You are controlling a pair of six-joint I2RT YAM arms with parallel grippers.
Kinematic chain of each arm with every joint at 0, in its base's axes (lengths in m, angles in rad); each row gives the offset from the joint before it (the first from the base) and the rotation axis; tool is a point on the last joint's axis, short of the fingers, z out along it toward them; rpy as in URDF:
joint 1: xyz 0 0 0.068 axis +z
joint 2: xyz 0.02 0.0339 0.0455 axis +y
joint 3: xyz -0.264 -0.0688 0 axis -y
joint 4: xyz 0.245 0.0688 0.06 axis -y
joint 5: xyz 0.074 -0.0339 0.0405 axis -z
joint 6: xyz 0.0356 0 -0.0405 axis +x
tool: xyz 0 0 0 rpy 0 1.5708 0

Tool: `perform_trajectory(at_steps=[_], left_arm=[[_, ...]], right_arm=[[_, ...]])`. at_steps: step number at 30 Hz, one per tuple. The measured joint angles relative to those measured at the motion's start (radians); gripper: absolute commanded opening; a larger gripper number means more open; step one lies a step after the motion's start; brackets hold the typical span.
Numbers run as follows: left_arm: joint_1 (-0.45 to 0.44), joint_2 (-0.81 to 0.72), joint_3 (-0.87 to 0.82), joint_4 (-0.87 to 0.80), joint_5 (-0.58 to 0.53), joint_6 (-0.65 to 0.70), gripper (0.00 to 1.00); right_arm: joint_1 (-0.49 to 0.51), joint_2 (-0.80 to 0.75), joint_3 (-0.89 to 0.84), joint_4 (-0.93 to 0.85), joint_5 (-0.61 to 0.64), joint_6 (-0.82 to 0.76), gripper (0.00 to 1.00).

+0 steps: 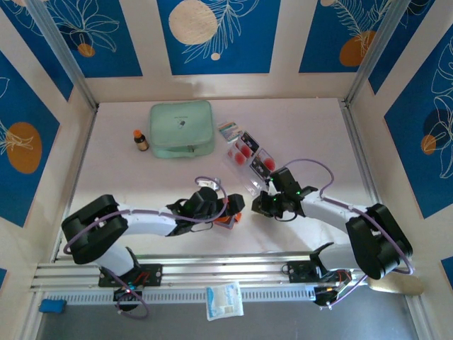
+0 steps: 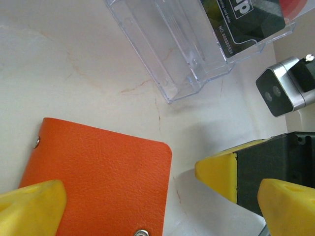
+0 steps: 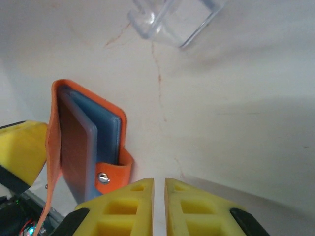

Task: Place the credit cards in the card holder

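Two grippers: left gripper (image 2: 162, 192) spread wide over the wallet (image 2: 98, 169), right gripper (image 3: 159, 188) closed, empty — we judge the wallet light, floppy; grip its spine.

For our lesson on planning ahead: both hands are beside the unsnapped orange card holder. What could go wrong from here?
The card holder stands only ajar; prising it open may just slide it across the smooth table.
The left hand and right hand sit close together by the holder, so they could collide.
The credit cards lie inside a walled clear tray, awkward to lift out.
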Motion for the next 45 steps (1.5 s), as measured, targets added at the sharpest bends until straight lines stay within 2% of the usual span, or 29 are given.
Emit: perform_trajectory(at_steps=[9, 16, 24, 30, 38, 45], left_arm=[[0.000, -0.095, -0.021, -0.069, -0.035, 0.018, 1.00], [0.000, -0.147, -0.055, -0.080, -0.050, 0.018, 1.00], [0.013, -0.168, -0.080, -0.080, -0.093, 0.015, 1.00], [0.012, -0.171, -0.080, -0.066, -0.094, 0.015, 1.00], [0.012, -0.103, -0.079, -0.042, -0.072, 0.018, 1.00], [0.008, -0.064, -0.079, -0.010, -0.073, 0.018, 1.00]], right_arm=[[0.065, 0.140, 0.013, 0.127, -0.061, 0.056, 0.09], [0.111, 0.292, 0.119, 0.183, -0.087, 0.081, 0.07], [0.138, 0.382, 0.236, 0.185, -0.090, 0.080, 0.06], [0.134, 0.341, 0.238, 0.133, -0.058, 0.073, 0.06], [0.100, 0.139, 0.144, 0.113, -0.033, 0.073, 0.07], [0.043, 0.050, 0.046, 0.078, -0.023, 0.073, 0.07]])
